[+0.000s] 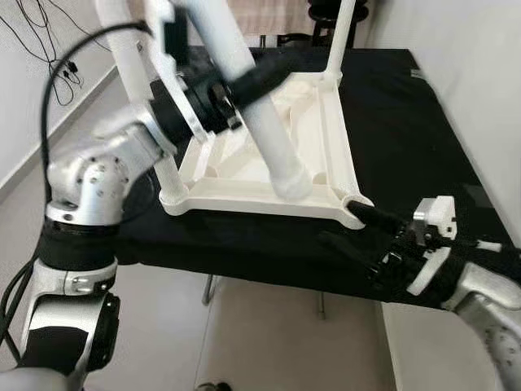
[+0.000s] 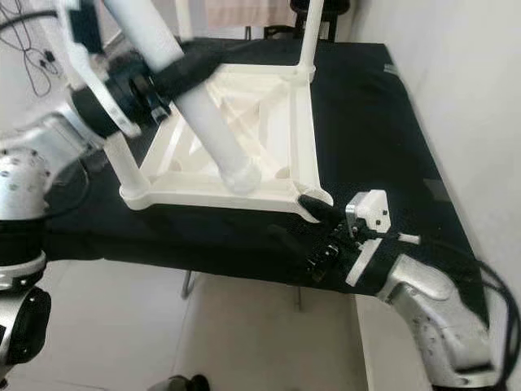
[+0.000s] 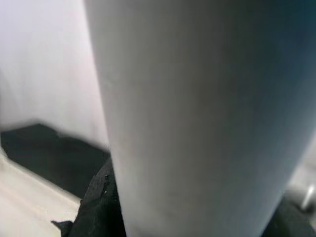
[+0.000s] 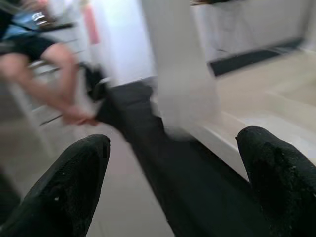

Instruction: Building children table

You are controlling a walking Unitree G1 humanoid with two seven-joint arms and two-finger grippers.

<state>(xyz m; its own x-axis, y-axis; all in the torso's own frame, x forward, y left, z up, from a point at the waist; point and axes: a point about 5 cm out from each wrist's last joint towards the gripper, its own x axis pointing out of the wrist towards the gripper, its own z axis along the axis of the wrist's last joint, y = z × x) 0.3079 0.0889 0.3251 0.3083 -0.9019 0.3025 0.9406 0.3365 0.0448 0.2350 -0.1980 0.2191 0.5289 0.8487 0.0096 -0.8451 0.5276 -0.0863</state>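
Right now, gripping a long white round plastic leg (image 1: 269, 138) tight in the left pincer (image 1: 260, 77). Held tilted, with the low end in the air above the upside-down white plastic table top (image 1: 330, 134), close beside the empty near-right corner hole (image 1: 352, 204) but not in it. Lying flat on the black cloth-covered counter (image 1: 407, 130), near its front edge. Standing up from 3 other corners: 1 white leg at the far right (image 1: 339, 32), 1 at the far left and 1 at the near left (image 1: 134, 73).

Down low at that empty corner, spread wide and holding nothing: the right pincer (image 1: 366, 216), with 1 black finger (image 2: 313, 204) touching the corner.

Now for what could go wrong, as a guess only. Could miss the hole, because of the tilt and the low end sitting off to one side. Could jam or scrape on the rim if pushed down while slanted. Could shove the whole top toward the front edge and off the counter, with nothing clamping it. Could pinch the right finger between leg and corner, being so close. Could knock the near-left leg with the left arm while swinging. Could slip, since round and smooth.

Also blurry in the right wrist view: a person's bare legs (image 4: 47, 74), seated well apart from all this.
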